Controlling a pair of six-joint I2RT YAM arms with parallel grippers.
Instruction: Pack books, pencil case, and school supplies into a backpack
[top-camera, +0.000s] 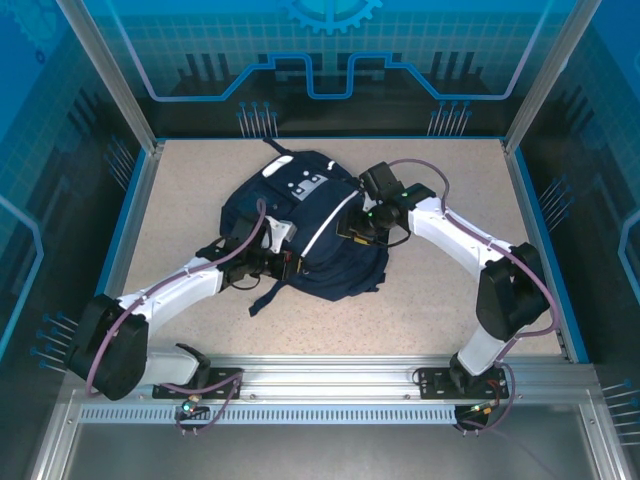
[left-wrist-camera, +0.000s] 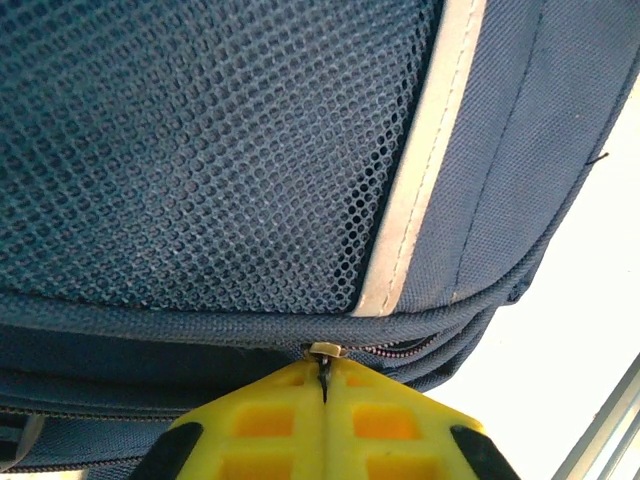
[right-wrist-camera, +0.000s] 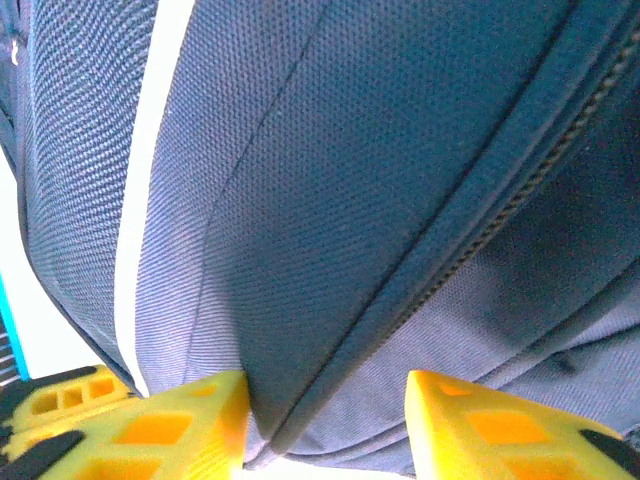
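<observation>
The backpack (top-camera: 322, 250) lies flat near the middle of the speckled surface (top-camera: 200, 190), with its white dotted patch (top-camera: 303, 186) toward the far side and dark straps (top-camera: 268, 296) trailing off its near left edge. A thin white stripe (top-camera: 330, 222) runs diagonally across the navy fabric. The left arm reaches in from the near left corner, and its end effector (left-wrist-camera: 325, 390) sits against the backpack's near left edge. Its yellow fingers (left-wrist-camera: 265, 420) are clenched together on a small metal zipper pull (left-wrist-camera: 323, 352) that stands in the seam between them. Just above the pull lies a blue mesh panel (left-wrist-camera: 200, 150) bordered by a white band (left-wrist-camera: 425, 170), with the zipper track (left-wrist-camera: 400, 350) running off to the right. The right arm bends in from the near right corner to the backpack's right side. The right end effector (right-wrist-camera: 325, 425) has its yellow fingers (right-wrist-camera: 190, 425) standing apart with a raised ridge of backpack fabric between them. The left finger presses against the cloth, but whether the fold is clamped cannot be told. A closed zipper (right-wrist-camera: 500, 220) crosses the fabric diagonally above the right finger.
</observation>
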